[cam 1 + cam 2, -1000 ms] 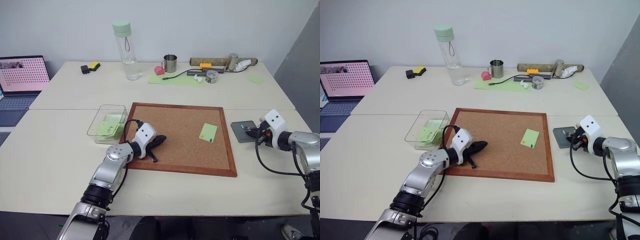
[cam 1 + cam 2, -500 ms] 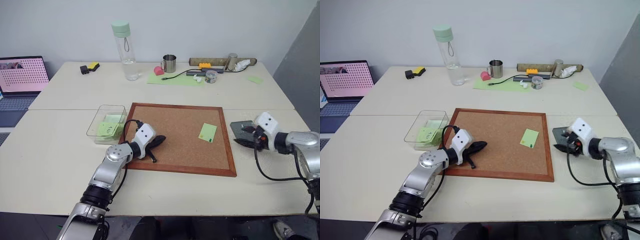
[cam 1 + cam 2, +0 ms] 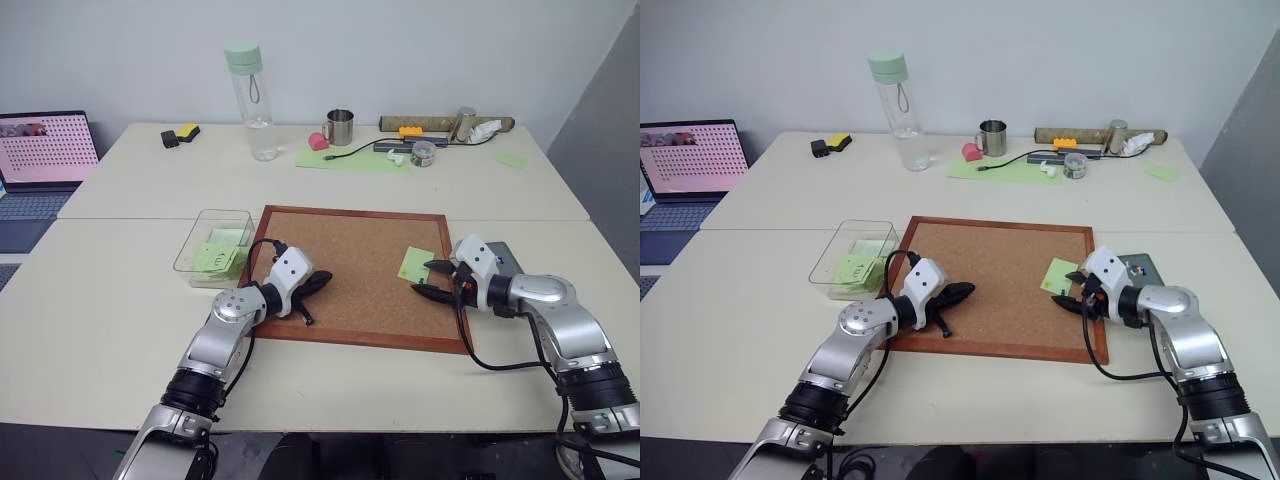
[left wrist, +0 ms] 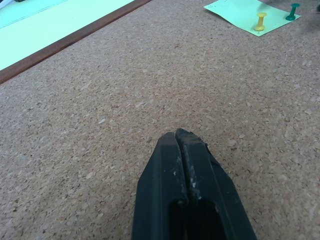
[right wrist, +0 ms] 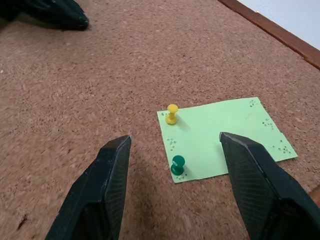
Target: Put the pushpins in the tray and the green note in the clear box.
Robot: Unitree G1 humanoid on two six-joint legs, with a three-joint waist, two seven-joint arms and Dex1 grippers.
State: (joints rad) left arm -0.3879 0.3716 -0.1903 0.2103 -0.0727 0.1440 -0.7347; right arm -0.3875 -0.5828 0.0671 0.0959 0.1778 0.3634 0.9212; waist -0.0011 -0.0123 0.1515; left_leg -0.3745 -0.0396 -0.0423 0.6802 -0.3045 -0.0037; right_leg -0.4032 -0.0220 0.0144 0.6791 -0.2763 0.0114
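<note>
The green note (image 5: 225, 137), thin limp paper, lies at the right of the grainy corkboard (image 3: 350, 270), fixed by a yellow pushpin (image 5: 172, 113) and a green pushpin (image 5: 177, 165). The right pincer (image 5: 175, 175), spread, straddles the green one; best pinched by its smooth, slippery waisted head. The left pincer (image 4: 182, 140), pressed together, rests on the cork

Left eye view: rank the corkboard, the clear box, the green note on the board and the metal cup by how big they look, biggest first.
1. corkboard, by far the largest
2. clear box
3. green note and metal cup: too alike to rank, and the cup stands farther from the camera.
</note>
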